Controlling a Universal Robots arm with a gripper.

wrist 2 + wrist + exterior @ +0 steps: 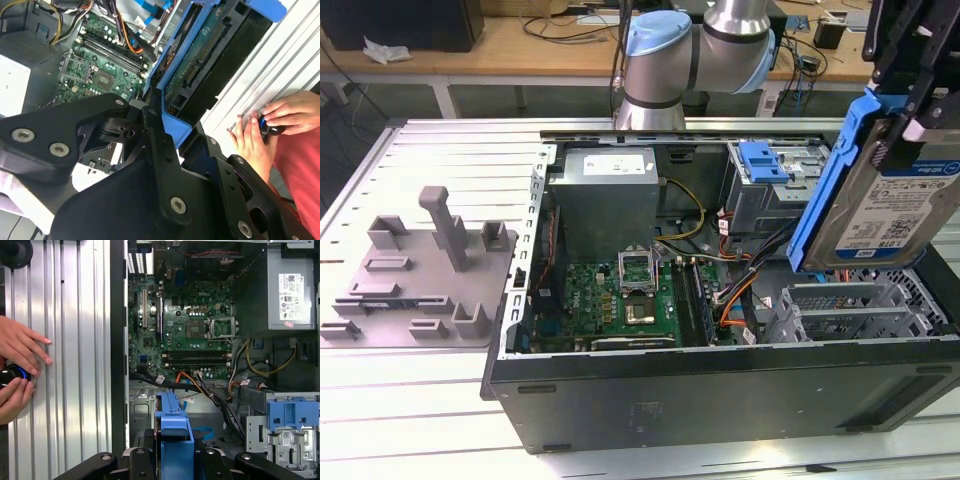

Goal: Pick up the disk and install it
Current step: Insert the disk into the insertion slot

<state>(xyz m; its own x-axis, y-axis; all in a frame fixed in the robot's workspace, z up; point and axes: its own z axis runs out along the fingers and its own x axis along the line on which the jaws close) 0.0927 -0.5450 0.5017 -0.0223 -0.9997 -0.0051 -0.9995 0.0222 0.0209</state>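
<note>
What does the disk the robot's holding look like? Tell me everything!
The disk is a flat silver metal rectangle with a white-and-blue label and a blue plastic frame round its edges. The gripper holds it by its upper end, so it hangs tilted above the open computer case.

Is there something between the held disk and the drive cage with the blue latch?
Cables cross low in the case between the disk and the drive cage; higher up, nothing visible stands between them.
</note>
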